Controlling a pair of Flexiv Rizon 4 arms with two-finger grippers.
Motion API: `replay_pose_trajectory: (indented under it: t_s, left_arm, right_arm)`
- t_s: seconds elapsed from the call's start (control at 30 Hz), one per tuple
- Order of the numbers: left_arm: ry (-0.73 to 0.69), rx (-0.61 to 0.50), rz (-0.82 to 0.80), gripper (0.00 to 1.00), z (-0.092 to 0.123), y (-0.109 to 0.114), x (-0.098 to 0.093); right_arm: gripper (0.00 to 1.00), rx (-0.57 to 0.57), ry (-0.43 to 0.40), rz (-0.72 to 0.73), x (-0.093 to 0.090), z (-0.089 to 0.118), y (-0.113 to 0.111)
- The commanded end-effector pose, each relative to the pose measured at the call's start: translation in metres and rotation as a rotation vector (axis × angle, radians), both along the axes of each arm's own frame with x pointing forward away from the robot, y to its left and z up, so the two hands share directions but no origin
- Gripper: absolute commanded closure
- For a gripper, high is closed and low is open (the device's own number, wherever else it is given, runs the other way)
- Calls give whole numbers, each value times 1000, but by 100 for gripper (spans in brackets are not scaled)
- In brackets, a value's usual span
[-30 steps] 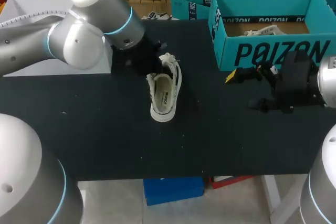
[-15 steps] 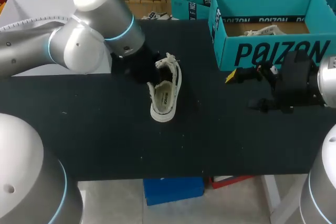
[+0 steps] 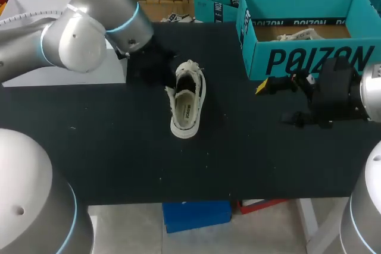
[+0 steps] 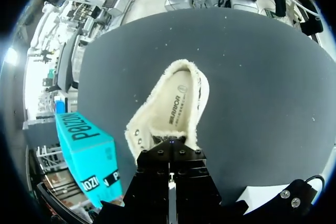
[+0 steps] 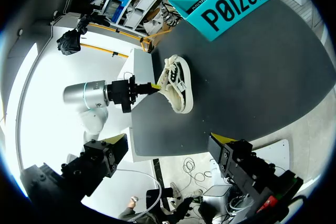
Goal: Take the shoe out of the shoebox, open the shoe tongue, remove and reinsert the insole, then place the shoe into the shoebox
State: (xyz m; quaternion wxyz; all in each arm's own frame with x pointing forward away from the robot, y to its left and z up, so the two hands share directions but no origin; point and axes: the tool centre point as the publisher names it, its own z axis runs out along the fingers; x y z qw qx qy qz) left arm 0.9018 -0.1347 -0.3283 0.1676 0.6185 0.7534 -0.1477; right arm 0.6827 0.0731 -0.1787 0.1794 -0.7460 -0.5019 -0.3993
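Observation:
A white low sneaker [image 3: 187, 104] lies on the black table [image 3: 107, 147] with its insole showing; it also shows as the sneaker [image 4: 176, 106] and the sneaker [image 5: 176, 85]. My left gripper [image 3: 172, 77] is at the shoe's lace end, fingers pressed together on the tongue; the pinch itself is hidden under its own fingers [image 4: 169, 153]. The teal shoebox [image 3: 309, 57] stands open at the back right with a pale shoe [image 3: 297, 35] inside. My right gripper [image 3: 280, 100] hangs in front of the box, open and empty, and its wide-set yellow tips frame the right gripper [image 5: 168, 139].
A second teal box [image 3: 217, 1] stands behind the first at the back edge. The shoebox [image 4: 86, 150] lies off to one side of the left gripper. Bare black tabletop lies around the shoe and toward the front edge.
My left arm has swung back and to the left while its gripper stays at the shoe's lace end. The shoe has barely shifted. The right arm has not moved.

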Motion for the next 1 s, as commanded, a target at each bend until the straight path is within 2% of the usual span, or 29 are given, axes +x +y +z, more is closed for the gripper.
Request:
replay_pose_trajectory:
  t_s: [0.03, 0.4, 0.53, 0.63, 0.67, 0.7, 0.73, 1.0]
  left_arm:
    - [85, -95, 23, 100, 28, 39, -10]
    - [258, -171, 313, 100, 38, 111, -23]
    - [255, -154, 347, 100, 45, 127, -33]
    - [255, -154, 347, 100, 45, 127, -33]
    - [255, -154, 347, 78, 45, 127, -33]
    - [255, -154, 347, 7, 45, 127, -33]
    - [255, -154, 347, 0, 45, 127, -33]
    - [255, -154, 347, 0, 45, 127, -33]
  right_arm:
    - [0, 0, 0, 0, 0, 0, 0]
    - [0, 0, 0, 0, 0, 0, 0]
    - [0, 0, 0, 0, 0, 0, 0]
    - [0, 0, 0, 0, 0, 0, 0]
    - [0, 0, 0, 0, 0, 0, 0]
    - [0, 0, 0, 0, 0, 0, 0]
    - [0, 0, 0, 0, 0, 0, 0]
    - [0, 0, 0, 0, 0, 0, 0]
